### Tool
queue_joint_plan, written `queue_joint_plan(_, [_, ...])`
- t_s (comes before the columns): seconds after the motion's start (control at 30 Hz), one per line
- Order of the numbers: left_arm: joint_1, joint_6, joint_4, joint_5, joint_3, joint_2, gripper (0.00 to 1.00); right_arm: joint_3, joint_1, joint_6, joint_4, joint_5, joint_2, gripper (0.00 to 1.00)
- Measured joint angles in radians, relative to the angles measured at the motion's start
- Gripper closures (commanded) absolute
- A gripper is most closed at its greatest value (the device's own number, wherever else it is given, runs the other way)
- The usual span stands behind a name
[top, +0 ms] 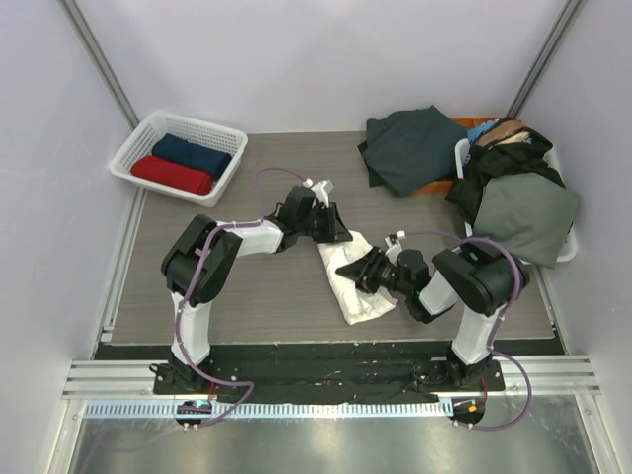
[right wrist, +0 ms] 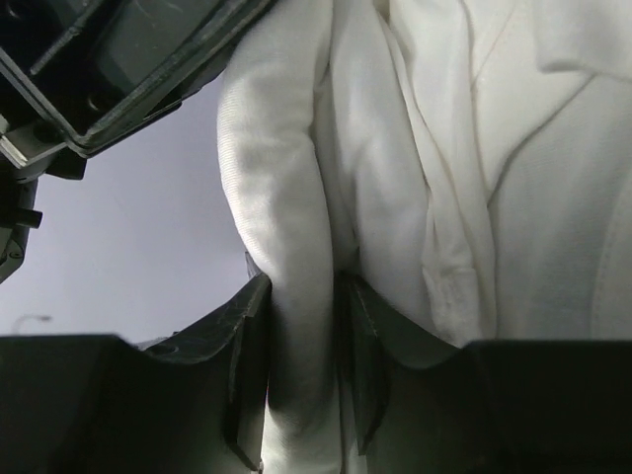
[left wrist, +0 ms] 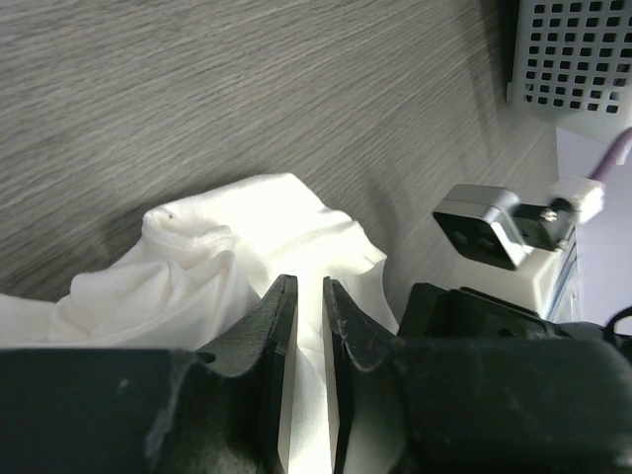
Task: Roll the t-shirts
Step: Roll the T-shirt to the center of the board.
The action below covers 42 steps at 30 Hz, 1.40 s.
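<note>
A cream-white t-shirt [top: 357, 286] lies bunched into a thick strip in the middle of the table, with no print showing. My left gripper [top: 339, 235] is at its far end. In the left wrist view its jaws [left wrist: 308, 286] stand a narrow gap apart, with white cloth [left wrist: 197, 267] filling the gap. My right gripper [top: 348, 269] is at the strip's left side. A rounded fold of the shirt [right wrist: 286, 197] fills its jaws [right wrist: 301, 286] and touches both fingers. A rolled red t-shirt [top: 172, 175] and a rolled navy one [top: 192, 154] lie in the white basket [top: 133, 148].
A heap of dark green, black and tan clothes [top: 513, 197] covers a second white basket [top: 565, 252] at the back right and spills onto the table [top: 247, 296]. Both arms reach inward and meet over the shirt. White walls close in the sides.
</note>
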Motion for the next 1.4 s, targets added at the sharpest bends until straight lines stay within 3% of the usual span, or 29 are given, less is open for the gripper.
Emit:
queue_joint_plan(0.43, [-0.020,-0.006,0.269,-0.043,-0.108,0.027,0.81,0.127,0.003,-0.334,-0.756,0.154,-0.412,0.44])
queue_joint_plan(0.6, [-0.026,-0.008,0.336,-0.049,-0.127,0.040,0.81,0.204,0.003,-0.455,-1.030,0.234,-0.533,0.42])
queue_joint_plan(0.7, [-0.027,-0.008,0.360,-0.054,-0.135,0.042,0.81,0.243,0.003,-0.508,-1.148,0.255,-0.580,0.46])
queue_joint_plan(0.83, [-0.029,-0.008,0.383,-0.056,-0.145,0.042,0.81,0.291,0.009,-0.575,-1.294,0.259,-0.657,0.64])
queue_joint_plan(0.87, [-0.030,-0.008,0.385,-0.056,-0.145,0.042,0.81,0.301,0.010,-0.585,-1.318,0.249,-0.672,0.69])
queue_joint_plan(0.9, [-0.031,-0.008,0.388,-0.056,-0.145,0.043,0.81,0.310,0.011,-0.596,-1.335,0.237,-0.684,0.80])
queue_joint_plan(1.03, [-0.032,-0.008,0.396,-0.056,-0.145,0.046,0.81,0.340,0.016,-0.618,-1.375,0.166,-0.704,0.99])
queue_joint_plan(1.17, [-0.033,-0.008,0.396,-0.056,-0.145,0.046,0.81,0.340,0.018,-0.601,-1.355,0.047,-0.679,0.99])
queue_joint_plan(1.4, [-0.033,-0.008,0.397,-0.056,-0.145,0.047,0.81,0.175,0.018,-0.479,-1.136,-0.108,-0.594,0.99])
